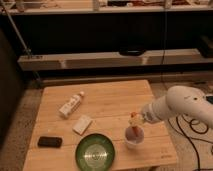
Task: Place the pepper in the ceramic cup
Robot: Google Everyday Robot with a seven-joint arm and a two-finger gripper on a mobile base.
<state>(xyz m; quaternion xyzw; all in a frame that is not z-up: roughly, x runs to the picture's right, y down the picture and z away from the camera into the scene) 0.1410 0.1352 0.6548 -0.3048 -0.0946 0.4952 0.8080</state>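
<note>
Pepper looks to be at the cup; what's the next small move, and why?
Probably ease the gripper open a little more. The pepper stands upright with its lower end inside the ceramic cup, but its top rises well above the rim, right beside the gripper.

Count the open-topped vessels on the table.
2. The green bowl sits at the near edge of the table. The ceramic cup stands beside it on the arm's side, with the gripper just above it and the pepper reaching into it. None look hidden.
</note>
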